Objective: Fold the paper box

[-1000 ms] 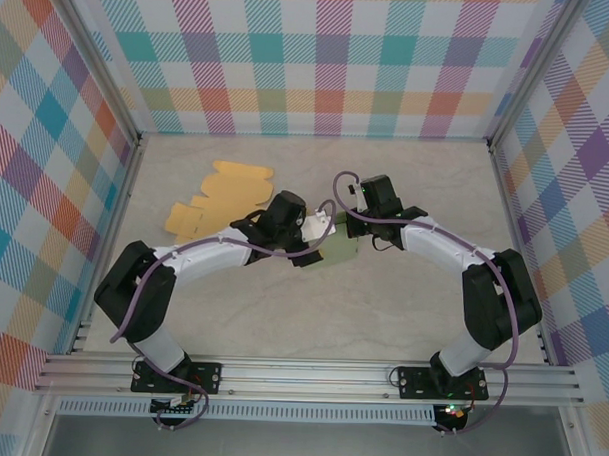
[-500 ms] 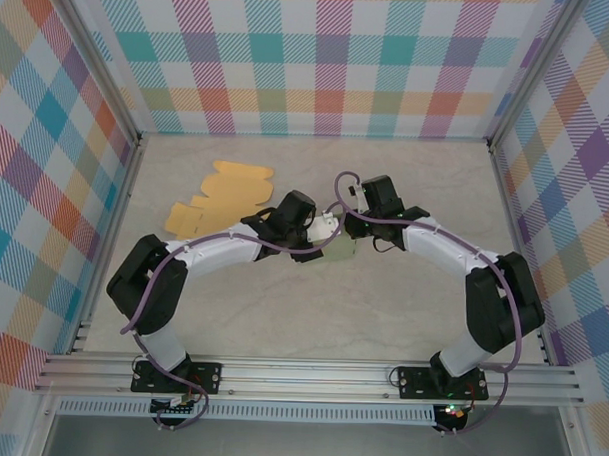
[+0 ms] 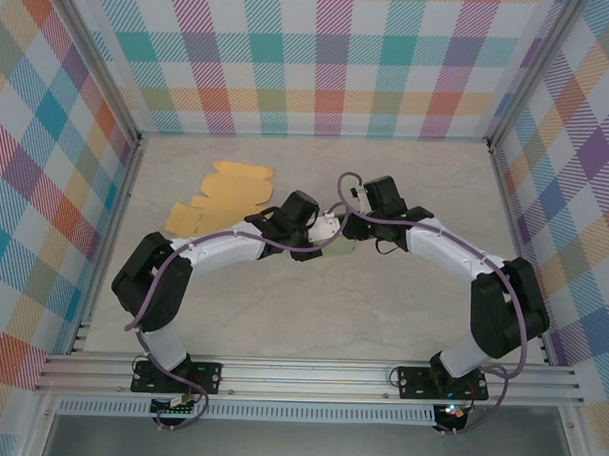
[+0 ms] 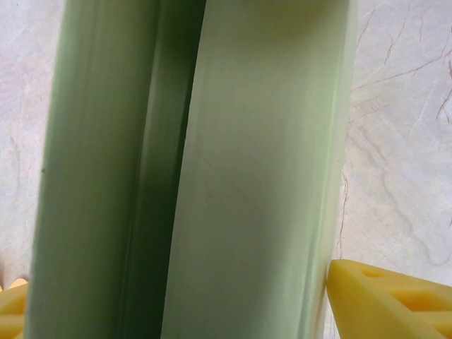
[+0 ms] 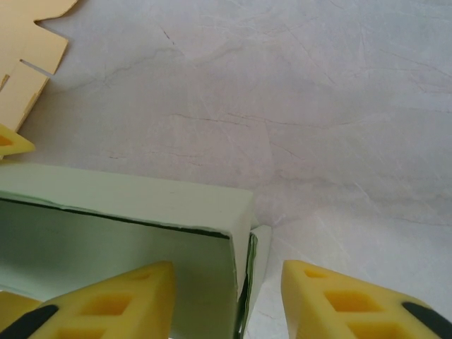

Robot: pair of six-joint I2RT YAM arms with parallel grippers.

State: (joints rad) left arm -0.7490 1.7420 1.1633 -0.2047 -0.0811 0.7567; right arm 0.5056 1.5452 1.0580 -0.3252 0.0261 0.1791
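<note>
Right gripper (image 5: 226, 274) lets go: I see it loose, half-spread astride the paper box (image 5: 127, 205) corner; left gripper (image 4: 176, 282) clamps it.

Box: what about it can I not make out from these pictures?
- Top view: the box is small and half covered by the left gripper and right gripper; its flaps cannot be told.
- Left wrist view: too close; the frame edges cut off its ends.
- Right wrist view: its inside is dark, and its lower part is behind a finger.
</note>
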